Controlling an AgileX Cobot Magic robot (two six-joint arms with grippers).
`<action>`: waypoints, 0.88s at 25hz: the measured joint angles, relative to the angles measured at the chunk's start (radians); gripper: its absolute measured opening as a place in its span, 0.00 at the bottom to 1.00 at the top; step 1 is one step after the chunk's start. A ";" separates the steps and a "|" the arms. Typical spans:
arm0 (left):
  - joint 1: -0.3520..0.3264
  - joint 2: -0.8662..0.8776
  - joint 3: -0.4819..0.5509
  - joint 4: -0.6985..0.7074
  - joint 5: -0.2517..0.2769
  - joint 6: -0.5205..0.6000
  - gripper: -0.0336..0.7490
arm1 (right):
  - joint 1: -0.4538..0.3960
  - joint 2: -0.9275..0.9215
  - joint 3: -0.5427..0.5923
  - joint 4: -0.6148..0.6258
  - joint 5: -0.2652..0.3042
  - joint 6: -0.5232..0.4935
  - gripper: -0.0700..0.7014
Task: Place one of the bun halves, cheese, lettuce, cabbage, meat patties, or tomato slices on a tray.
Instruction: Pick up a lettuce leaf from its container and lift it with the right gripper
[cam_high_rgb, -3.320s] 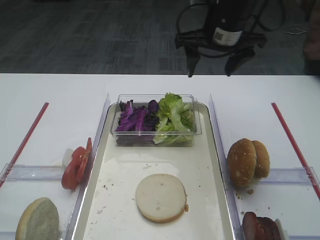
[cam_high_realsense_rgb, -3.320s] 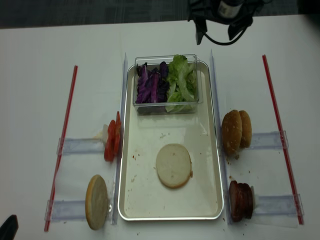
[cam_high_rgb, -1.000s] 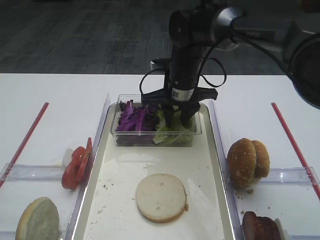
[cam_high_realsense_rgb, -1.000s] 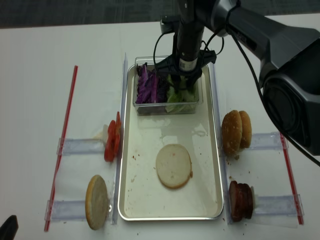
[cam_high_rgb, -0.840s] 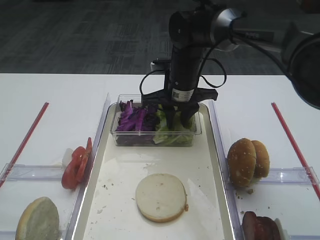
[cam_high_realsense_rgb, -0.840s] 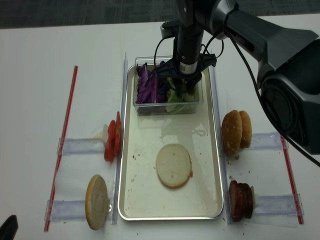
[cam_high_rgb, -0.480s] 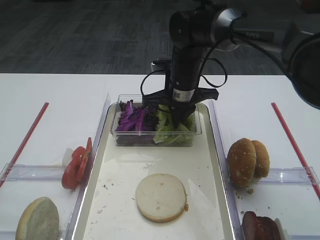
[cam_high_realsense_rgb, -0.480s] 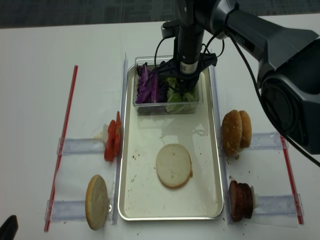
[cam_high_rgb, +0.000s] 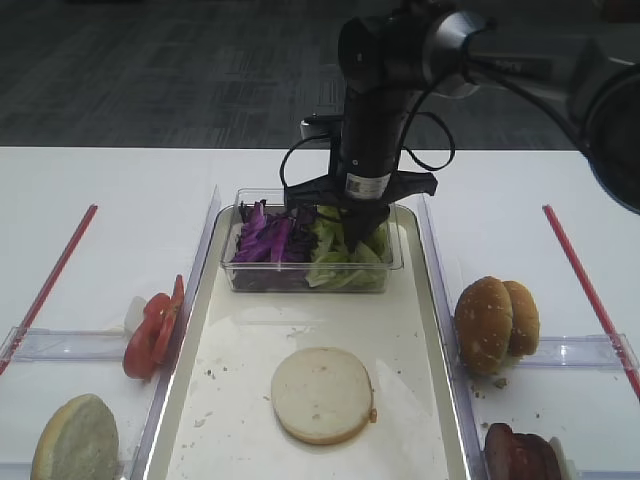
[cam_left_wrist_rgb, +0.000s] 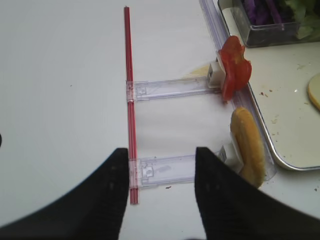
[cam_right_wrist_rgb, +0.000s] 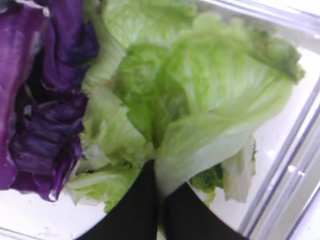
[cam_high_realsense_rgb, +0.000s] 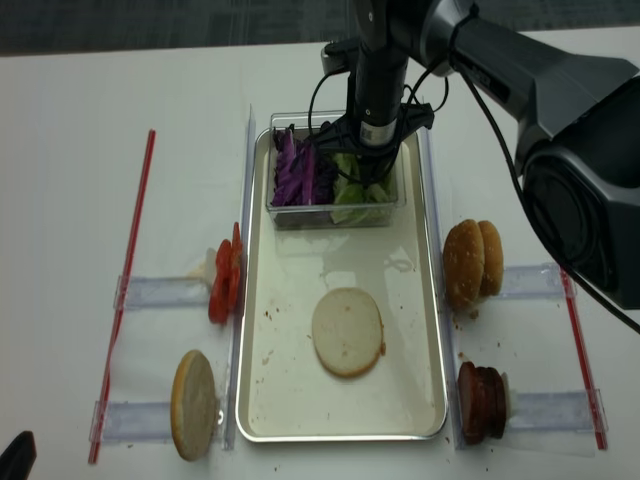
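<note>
My right gripper (cam_right_wrist_rgb: 161, 189) reaches down into the clear tub (cam_high_rgb: 392, 262) and is shut on a pale green lettuce (cam_right_wrist_rgb: 210, 115) leaf, pinched at its lower edge. Purple cabbage (cam_right_wrist_rgb: 40, 100) lies just left of it in the same tub. The tub stands at the far end of the silver tray (cam_high_rgb: 250, 345). A pale flat bun half (cam_high_rgb: 321, 394) lies on the tray. In the left wrist view my left gripper (cam_left_wrist_rgb: 160, 170) hangs open over the bare table with nothing between its fingers.
Tomato slices (cam_high_rgb: 152, 327) and a bun half (cam_high_rgb: 75, 440) stand in clear holders left of the tray. Sesame buns (cam_high_rgb: 495, 322) and meat patties (cam_high_rgb: 520, 450) stand in holders on its right. Red strips (cam_high_rgb: 50, 280) mark both outer sides.
My right gripper's fingers have closed on the lettuce leaf inside the tub, and the arm has risen very slightly. The left gripper view has no earlier frame.
</note>
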 joint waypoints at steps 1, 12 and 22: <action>0.000 0.000 0.000 0.000 0.000 0.000 0.42 | 0.000 -0.008 0.000 -0.001 0.000 0.000 0.14; 0.000 0.000 0.000 0.000 0.000 0.000 0.42 | 0.000 -0.064 -0.013 -0.008 0.004 -0.010 0.14; 0.000 0.000 0.000 0.000 0.000 0.000 0.42 | 0.000 -0.158 0.028 0.051 0.007 -0.032 0.14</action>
